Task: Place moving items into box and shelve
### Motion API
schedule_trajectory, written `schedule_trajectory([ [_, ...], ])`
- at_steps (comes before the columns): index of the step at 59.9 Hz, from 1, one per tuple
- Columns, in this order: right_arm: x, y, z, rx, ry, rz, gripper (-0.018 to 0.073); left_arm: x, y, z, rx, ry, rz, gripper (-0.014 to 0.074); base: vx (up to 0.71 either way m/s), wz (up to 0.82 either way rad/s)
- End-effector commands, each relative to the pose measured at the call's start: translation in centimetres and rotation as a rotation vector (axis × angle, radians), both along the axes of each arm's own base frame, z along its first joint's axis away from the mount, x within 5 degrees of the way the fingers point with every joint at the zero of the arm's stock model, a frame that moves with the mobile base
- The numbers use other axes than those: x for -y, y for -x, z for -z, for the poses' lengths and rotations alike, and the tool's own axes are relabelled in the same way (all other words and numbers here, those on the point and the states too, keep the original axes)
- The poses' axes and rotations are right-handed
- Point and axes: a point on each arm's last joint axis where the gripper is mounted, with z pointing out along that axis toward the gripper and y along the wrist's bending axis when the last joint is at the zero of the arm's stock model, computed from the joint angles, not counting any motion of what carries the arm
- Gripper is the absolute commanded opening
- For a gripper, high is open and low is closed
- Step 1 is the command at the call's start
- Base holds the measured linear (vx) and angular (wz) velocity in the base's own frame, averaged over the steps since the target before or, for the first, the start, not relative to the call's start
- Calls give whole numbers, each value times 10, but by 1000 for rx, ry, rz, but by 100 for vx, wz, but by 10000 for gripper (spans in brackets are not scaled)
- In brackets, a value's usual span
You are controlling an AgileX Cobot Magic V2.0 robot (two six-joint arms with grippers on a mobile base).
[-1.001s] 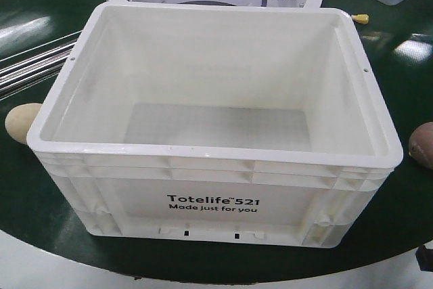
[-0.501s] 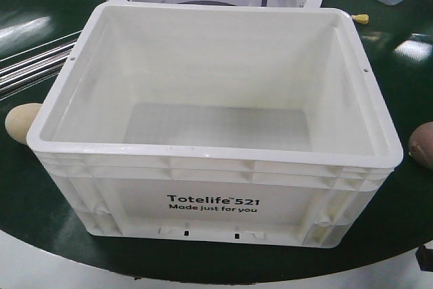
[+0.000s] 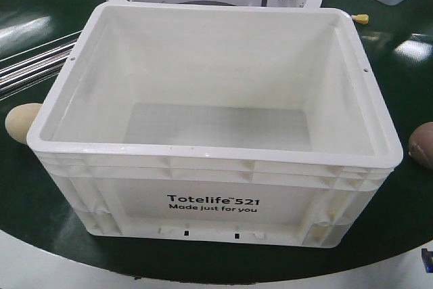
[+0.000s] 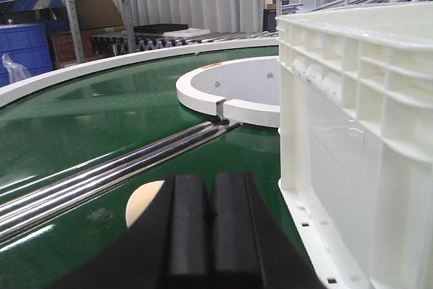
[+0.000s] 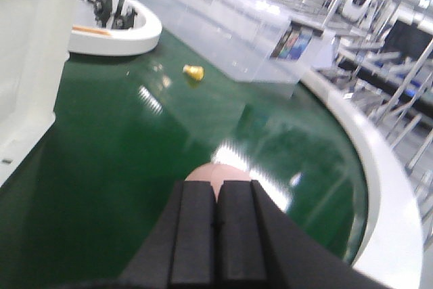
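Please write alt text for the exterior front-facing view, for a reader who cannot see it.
An empty white crate printed "Totelife 521" stands on a green surface and fills most of the view. A pale yellow lump lies at its left side and a pinkish-brown lump at its right, both outside it.

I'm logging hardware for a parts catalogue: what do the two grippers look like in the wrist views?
Both look alike. The left gripper and the right gripper each have two matte black, flat, block-like fingers with squared tips, widening below into a sloped black body. No cables, markings or labels show in these views.
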Motion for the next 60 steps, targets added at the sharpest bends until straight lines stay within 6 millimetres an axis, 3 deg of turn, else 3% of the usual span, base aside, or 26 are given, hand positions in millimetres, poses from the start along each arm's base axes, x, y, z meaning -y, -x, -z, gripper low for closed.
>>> schedule_trajectory([
  [1,-4,1,-15,182,67,-38,-9,-1,-1,-1,57,19,-13,-6,0,0],
  [8,-10,5,-35,414,19,-102,-8,-2,0,-10,112,27,-21,-6,0,0],
  [16,-7,18,-62,732,-415,-190,-6,-4,7,-43,262,41,-35,-6,0,0],
  [21,-5,24,-77,813,-559,-228,-6,-5,14,-67,340,49,-36,-6,0,0],
  [34,-12,45,-144,833,-371,-235,-6,-6,38,-137,518,45,-35,-4,0,0],
  [45,-14,54,-208,806,-228,-193,-6,-6,37,-197,582,51,-37,-4,0,0],
  [53,-13,38,-245,770,-124,-170,-6,-5,17,-233,582,52,-41,-4,0,0],
  [60,-11,7,-252,689,-98,-162,-6,-4,-10,-244,538,51,-47,-4,0,0],
])
